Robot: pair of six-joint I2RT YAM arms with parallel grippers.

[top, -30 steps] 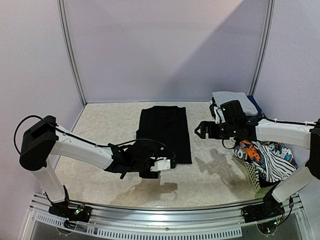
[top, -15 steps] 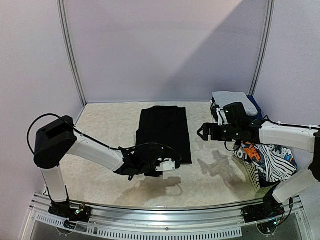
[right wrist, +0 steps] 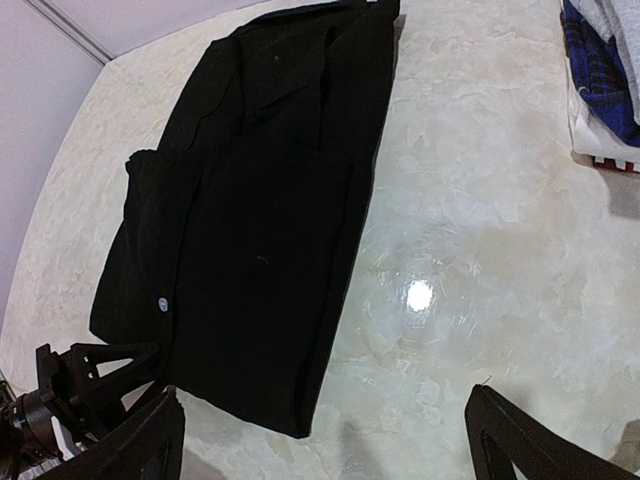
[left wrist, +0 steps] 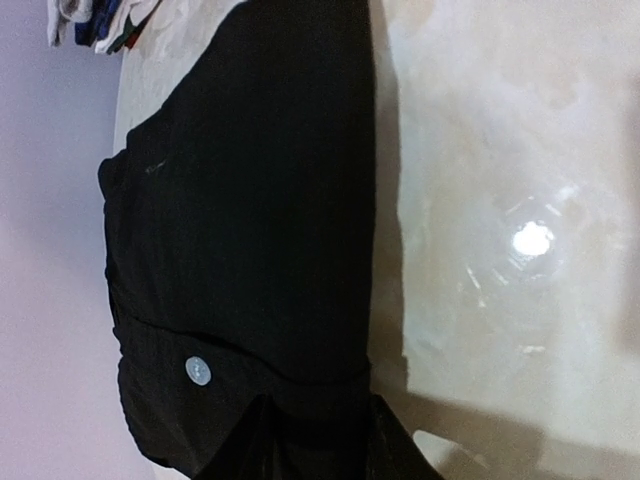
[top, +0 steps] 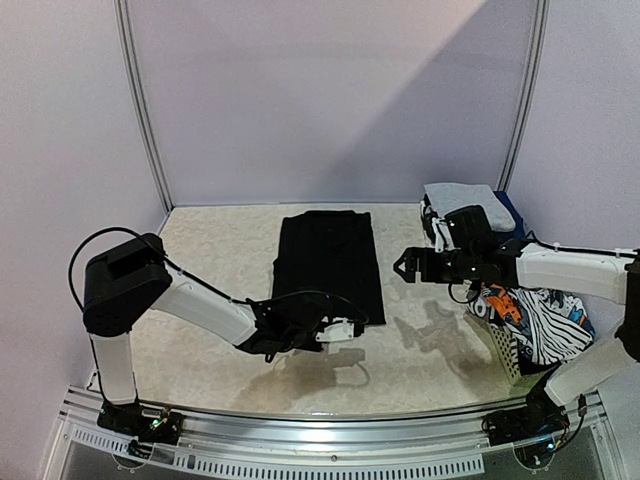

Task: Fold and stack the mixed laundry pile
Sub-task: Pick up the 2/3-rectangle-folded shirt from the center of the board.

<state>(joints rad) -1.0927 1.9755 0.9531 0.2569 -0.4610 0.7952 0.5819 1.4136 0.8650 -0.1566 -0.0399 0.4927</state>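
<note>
Seemingly, left gripper [top: 300,325] meets the black top's [top: 330,255] near edge, grip unclear; right gripper [top: 402,265] gapes.

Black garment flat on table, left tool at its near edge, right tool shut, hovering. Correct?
No. The right tool is open, fingers wide apart in the right wrist view. Rest holds: the black garment is flat, left tool at its near edge.

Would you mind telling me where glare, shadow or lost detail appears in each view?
Top external: a diagonal shadow edge crosses the back wall, and soft shadows lie on the table. Left wrist: a glare spot on the table; the black garment is nearly featureless. Right wrist: another glare spot; the garment's folds are readable.
</note>
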